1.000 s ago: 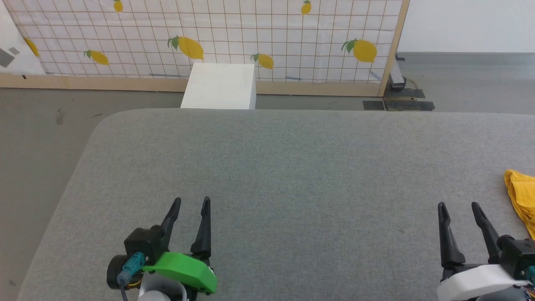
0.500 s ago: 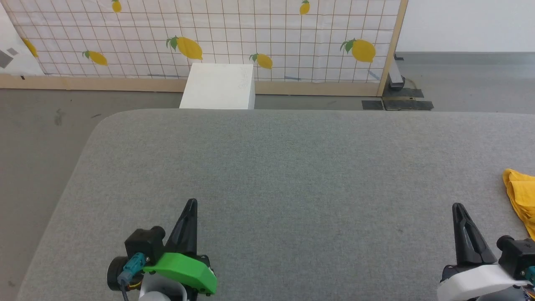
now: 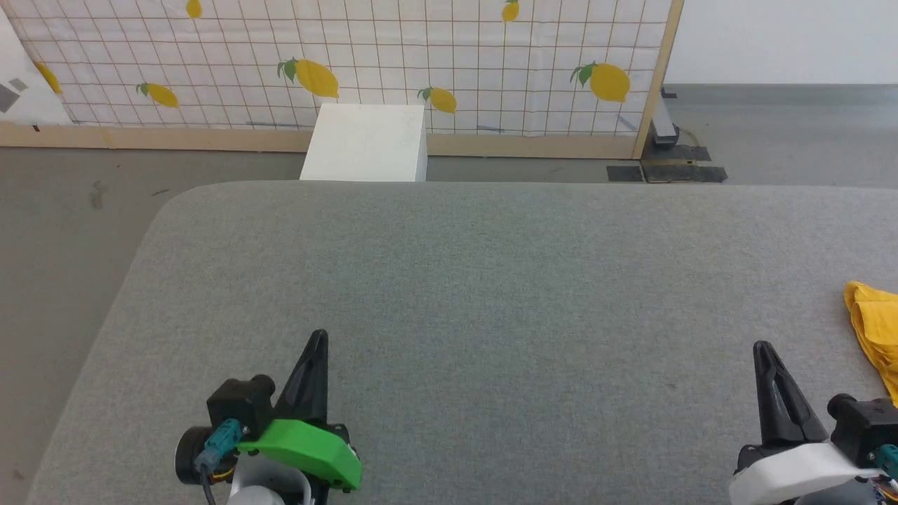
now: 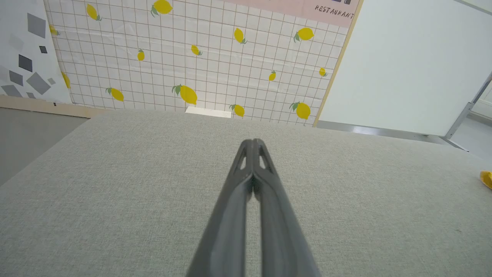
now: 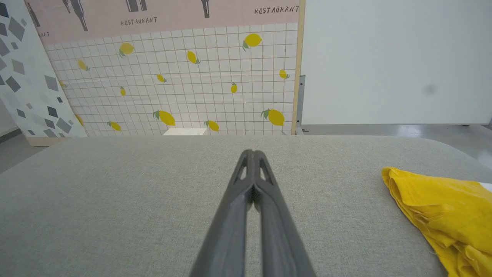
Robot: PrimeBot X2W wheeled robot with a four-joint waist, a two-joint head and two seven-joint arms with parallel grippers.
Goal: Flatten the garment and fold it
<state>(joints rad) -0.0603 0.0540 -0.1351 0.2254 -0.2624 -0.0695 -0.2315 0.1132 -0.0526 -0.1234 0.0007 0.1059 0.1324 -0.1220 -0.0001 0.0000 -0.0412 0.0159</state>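
Mustard-yellow cotton T-shirt (image 3: 873, 330) sits bunched at the right edge of the grey fabric tabletop (image 3: 491, 280), and the long dark-fingered left tool (image 3: 318, 338) and right tool (image 3: 761, 348) just snapped shut on nothing, so flattening hasn't started lol.

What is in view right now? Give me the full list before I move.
shirt: one, mustard yellow, bunched at the table's right side, untouched
table: one, grey fabric top, across the foreground
box: one, white, on the floor behind the table's far edge
screen: one, white grid with lemon prints, wood frame, behind the box
left gripper: one, black fingers, green mount, lower left, shut, empty
right gripper: one, black fingers, white mount, lower right, shut, empty, left of the shirt
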